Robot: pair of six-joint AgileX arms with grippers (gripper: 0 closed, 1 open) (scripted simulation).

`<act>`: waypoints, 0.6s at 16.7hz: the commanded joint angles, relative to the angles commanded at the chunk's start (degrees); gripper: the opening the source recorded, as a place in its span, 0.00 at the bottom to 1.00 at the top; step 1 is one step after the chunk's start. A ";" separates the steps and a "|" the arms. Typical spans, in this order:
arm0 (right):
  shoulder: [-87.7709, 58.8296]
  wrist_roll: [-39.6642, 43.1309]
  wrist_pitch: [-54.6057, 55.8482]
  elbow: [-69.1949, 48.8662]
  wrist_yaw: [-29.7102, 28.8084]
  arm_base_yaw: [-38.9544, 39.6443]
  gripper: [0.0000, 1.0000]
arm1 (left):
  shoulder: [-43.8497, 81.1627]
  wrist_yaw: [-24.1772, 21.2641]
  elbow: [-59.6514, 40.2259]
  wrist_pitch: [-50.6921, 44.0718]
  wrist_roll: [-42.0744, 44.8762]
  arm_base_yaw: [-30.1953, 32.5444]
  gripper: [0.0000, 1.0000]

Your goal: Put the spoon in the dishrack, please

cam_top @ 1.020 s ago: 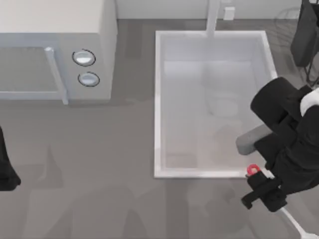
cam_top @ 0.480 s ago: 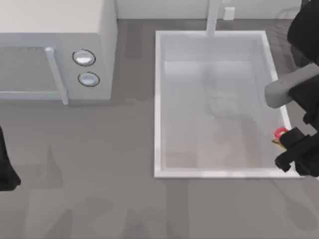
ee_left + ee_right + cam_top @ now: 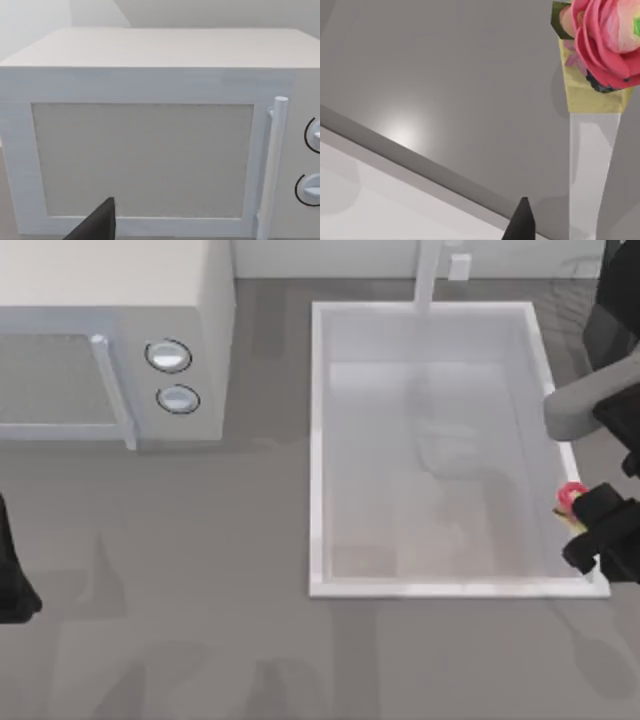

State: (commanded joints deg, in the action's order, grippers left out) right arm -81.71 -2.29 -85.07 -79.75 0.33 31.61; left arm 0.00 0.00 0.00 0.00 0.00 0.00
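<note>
Moved since earlier: your right pincer has carried the spoon from the near right corner of the sink basin up along its right rim over the past second; in the last half second it has shifted only slightly.
Right pincer: it sits at the top view's right edge, over the right rim of the basin, pinching the spoon, whose red head pokes out just beside it toward the basin.
Spoon: in the right wrist view the red head looks like a layered rose, with the yellow neck just behind it and the white handle running back toward the pincer. One dark fingertip shows near the handle.
Beneath the pincer: grey table and the pale basin rim pass below the spoon in the right wrist view.
Dishrack: thin dark wires show faintly at the far right corner of the top view, well beyond the pincer.
Left pincer: the left arm sits parked at the top view's left edge, well apart from the right pincer; you cannot tell how its fingers stand.
Ahead of the left pincer: the white microwave with its door shut, vertical handle and two dials.
</note>
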 joint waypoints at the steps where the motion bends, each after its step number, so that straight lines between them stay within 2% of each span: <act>1: 0.45 0.05 1.14 0.06 0.67 -1.13 0.00 | 0.00 0.00 0.00 0.00 0.00 0.00 1.00; 5: 3.76 0.21 11.69 1.12 5.99 -11.07 0.00 | 0.00 0.00 0.00 0.00 0.00 0.00 1.00; 10: 10.13 0.54 35.44 5.22 16.16 -31.36 0.00 | 0.00 0.00 0.00 0.00 0.00 0.00 1.00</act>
State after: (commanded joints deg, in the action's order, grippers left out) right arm -71.58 -1.76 -49.63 -74.53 16.49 0.25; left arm 0.00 0.00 0.00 0.00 0.00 0.00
